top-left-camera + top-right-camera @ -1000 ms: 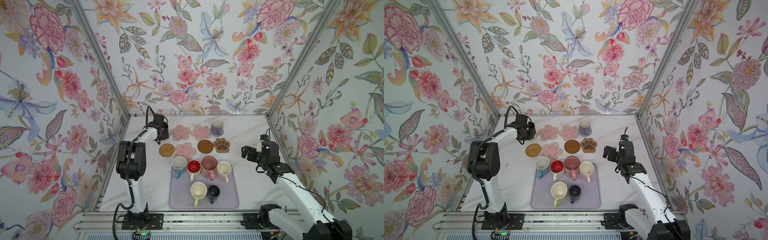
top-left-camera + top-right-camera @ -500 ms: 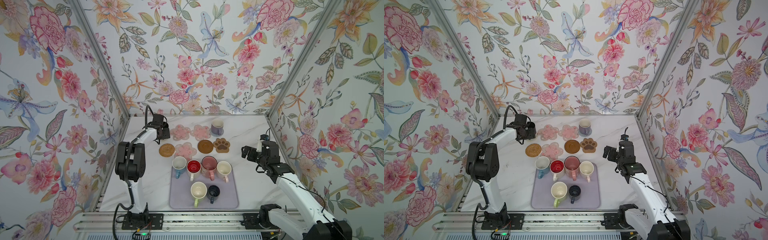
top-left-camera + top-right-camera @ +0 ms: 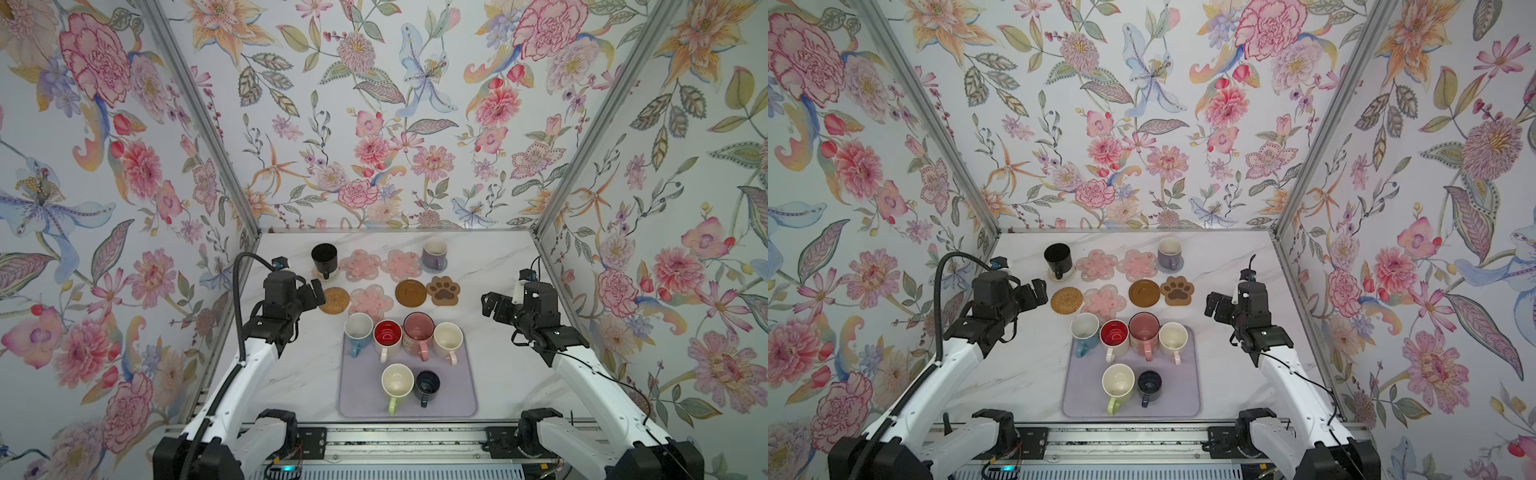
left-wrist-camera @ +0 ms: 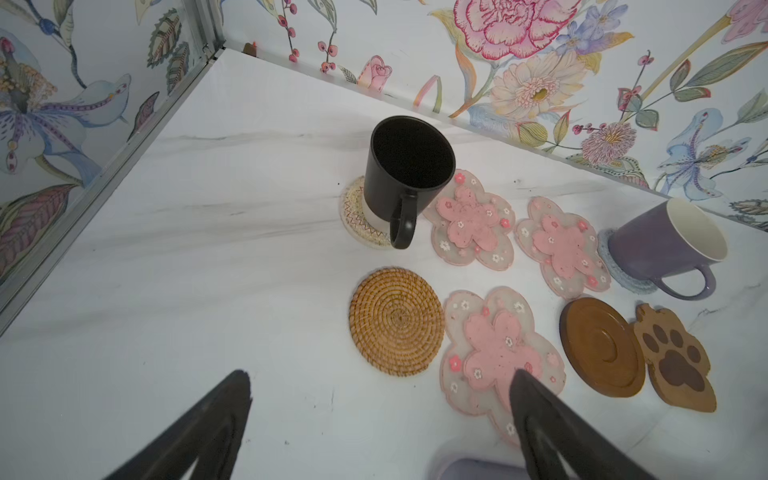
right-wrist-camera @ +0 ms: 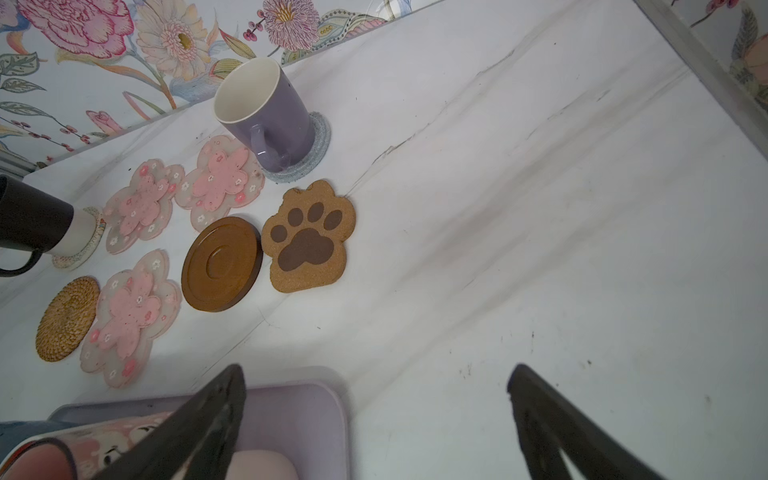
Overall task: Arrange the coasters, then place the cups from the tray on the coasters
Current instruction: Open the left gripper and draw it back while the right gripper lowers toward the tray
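A black cup (image 3: 324,257) stands alone on a beige woven coaster (image 4: 353,210) at the back left. A lavender cup (image 3: 434,252) sits on a grey-blue coaster (image 5: 316,158). Three pink flower coasters (image 3: 360,264) (image 3: 401,265) (image 3: 371,300), a tan woven round (image 3: 334,300), a brown disc (image 3: 411,292) and a paw-print (image 3: 444,290) lie bare. Several cups stand on the lavender tray (image 3: 457,397), among them a light blue one (image 3: 358,328) and a navy one (image 3: 427,383). My left gripper (image 3: 316,293) hangs open and empty beside the tan round. My right gripper (image 3: 490,305) is open and empty, right of the tray.
Floral walls close the table on the left, back and right. Bare marble lies left of the coasters (image 4: 187,249) and right of the paw-print (image 5: 540,208). The arm bases and rail (image 3: 399,440) run along the front edge.
My left gripper opened, let go of the black cup on the beige coaster, and drew back toward the front. The right arm has not moved.
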You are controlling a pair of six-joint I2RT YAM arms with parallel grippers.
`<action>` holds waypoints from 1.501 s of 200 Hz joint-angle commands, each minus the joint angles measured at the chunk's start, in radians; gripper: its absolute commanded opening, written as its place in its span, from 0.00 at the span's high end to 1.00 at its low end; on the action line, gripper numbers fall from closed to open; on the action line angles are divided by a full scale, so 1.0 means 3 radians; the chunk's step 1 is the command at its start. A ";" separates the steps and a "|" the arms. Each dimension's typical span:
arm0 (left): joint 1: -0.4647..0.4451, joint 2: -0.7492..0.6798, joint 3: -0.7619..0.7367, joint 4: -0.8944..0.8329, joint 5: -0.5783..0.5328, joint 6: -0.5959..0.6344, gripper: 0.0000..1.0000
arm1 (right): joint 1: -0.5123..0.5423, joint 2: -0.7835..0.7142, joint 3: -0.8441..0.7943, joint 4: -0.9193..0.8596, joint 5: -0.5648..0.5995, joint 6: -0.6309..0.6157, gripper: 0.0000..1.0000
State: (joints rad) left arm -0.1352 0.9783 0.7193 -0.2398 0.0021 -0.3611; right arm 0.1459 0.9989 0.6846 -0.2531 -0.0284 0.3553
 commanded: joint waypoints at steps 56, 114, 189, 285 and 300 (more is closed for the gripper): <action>0.0026 -0.0831 -0.0663 0.0157 0.0145 -0.0300 0.01 | -0.0002 -0.0020 0.0174 -0.0271 -0.0214 0.0009 0.01; 0.0027 -0.0820 -0.0751 0.0294 0.0086 -0.0315 0.01 | 0.0263 -0.0368 0.0311 -0.0937 -0.0265 0.0016 0.01; 0.0026 -0.1031 -0.0876 0.0299 0.0030 -0.0371 0.01 | 0.1251 -0.0569 0.0290 -0.1361 0.0211 0.0438 0.02; 0.0026 -0.1152 -0.0910 0.0256 -0.0058 -0.0406 0.01 | 0.2193 -0.0409 -0.0145 -0.1275 0.0498 0.1016 0.14; 0.0029 -0.1134 -0.0907 0.0263 -0.0039 -0.0403 0.01 | 0.2282 -0.0341 -0.0206 -0.1207 0.0564 0.1054 0.18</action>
State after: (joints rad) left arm -0.1352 0.6395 0.4622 -0.1627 0.0113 -0.4725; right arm 0.7971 0.8722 0.6571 -0.6376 0.0933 0.6201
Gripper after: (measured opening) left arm 0.989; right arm 0.847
